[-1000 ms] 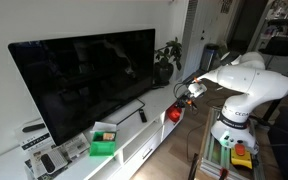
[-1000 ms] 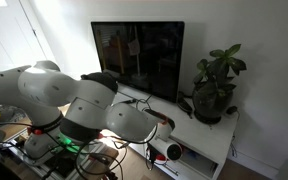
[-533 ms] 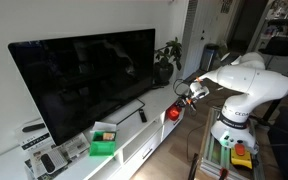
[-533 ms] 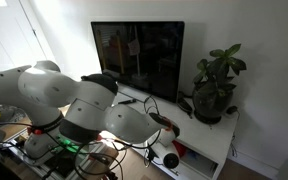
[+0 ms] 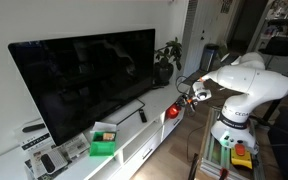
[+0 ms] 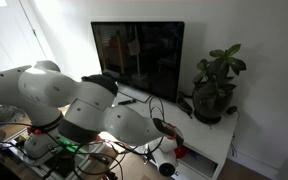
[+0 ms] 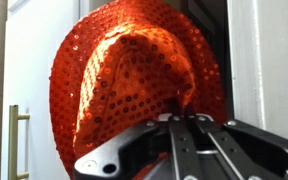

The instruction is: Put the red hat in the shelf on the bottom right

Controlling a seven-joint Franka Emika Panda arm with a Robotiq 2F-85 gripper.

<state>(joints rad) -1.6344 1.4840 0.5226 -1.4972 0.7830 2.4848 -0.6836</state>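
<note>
The red hat point(image 7: 134, 75) is a sequined red soft hat that fills the wrist view, pinched at its lower edge by my gripper point(image 7: 174, 118), which is shut on it. In an exterior view the hat point(image 5: 172, 113) hangs from the gripper point(image 5: 181, 100) just off the front of the white TV cabinet point(image 5: 134, 140), at its plant end. In an exterior view the hat point(image 6: 180, 151) shows as a red patch at the cabinet front below my arm. The shelf opening is a dark gap point(image 7: 209, 40) behind the hat in the wrist view.
A large TV point(image 5: 84, 75) stands on the cabinet top. A green box point(image 5: 103, 143) and small gadgets sit at one end, a potted plant point(image 6: 214, 90) at the other. A cabinet door with a brass handle point(image 7: 14, 140) is beside the hat.
My gripper has turned almost in place at the cabinet front with the hat still held; the gripper stays shut.
</note>
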